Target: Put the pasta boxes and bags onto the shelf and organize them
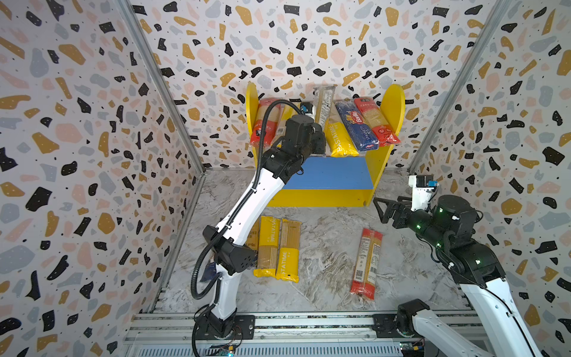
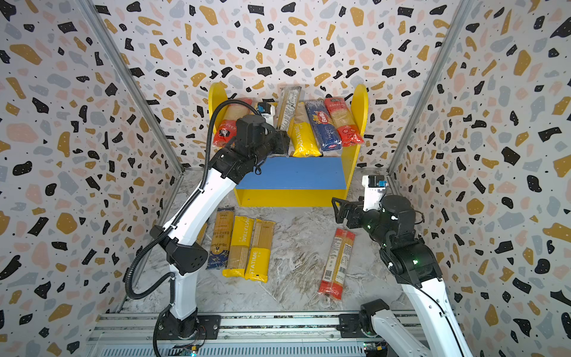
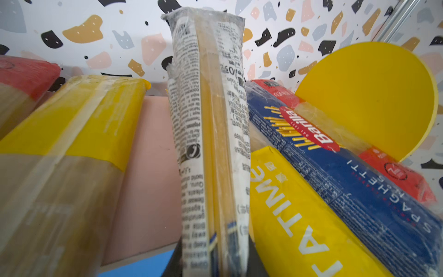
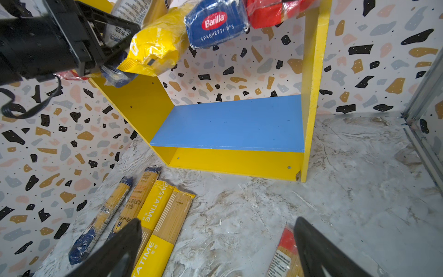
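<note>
Pasta packets (image 1: 355, 126) part done: about five lie on pink top board (image 3: 153, 167) of shelf (image 1: 394, 105). Left fingers (image 2: 281, 143) pinch white-printed packet (image 3: 211, 120), tilted up over board. Right fingers (image 4: 122, 247) spread wide beside shelf. Waiting on table (image 1: 324, 247): two yellow (image 1: 279, 247), one red (image 1: 367, 262), maybe two blue-gold (image 2: 221, 238) under left arm (image 1: 244, 204).

Terrazzo-print back wall (image 1: 278, 46) across upper frame, matching side walls (image 1: 77, 154) left and right, grey-white marbled floor (image 1: 327, 247) centre and lower, aluminium corner posts (image 1: 158, 92) slanting in from upper corners, ribbed metal rail (image 1: 309, 324) along bottom edge, even light.
</note>
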Controlling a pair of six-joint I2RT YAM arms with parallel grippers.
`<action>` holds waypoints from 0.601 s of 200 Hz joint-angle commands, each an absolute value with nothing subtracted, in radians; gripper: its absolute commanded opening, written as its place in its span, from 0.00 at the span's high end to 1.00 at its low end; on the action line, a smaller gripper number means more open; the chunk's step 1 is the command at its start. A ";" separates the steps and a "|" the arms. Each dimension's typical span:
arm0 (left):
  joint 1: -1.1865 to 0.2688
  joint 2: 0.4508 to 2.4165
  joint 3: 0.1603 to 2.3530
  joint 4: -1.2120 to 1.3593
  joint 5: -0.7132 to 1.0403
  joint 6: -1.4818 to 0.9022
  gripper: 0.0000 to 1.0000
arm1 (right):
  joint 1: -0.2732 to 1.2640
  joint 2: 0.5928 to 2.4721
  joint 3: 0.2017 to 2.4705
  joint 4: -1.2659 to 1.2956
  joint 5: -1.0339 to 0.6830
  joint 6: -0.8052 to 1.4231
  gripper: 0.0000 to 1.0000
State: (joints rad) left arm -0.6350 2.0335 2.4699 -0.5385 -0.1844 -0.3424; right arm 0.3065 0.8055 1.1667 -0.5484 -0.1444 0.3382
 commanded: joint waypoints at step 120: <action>-0.552 2.018 2.466 -0.134 0.030 -0.777 1.00 | 0.294 0.812 1.155 -0.513 -0.136 0.339 0.01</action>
State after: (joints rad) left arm -0.5564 2.0563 2.4619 -0.3996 -0.0280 -0.6941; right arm 0.2996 0.8360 1.1576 -0.5236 -0.1436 0.3389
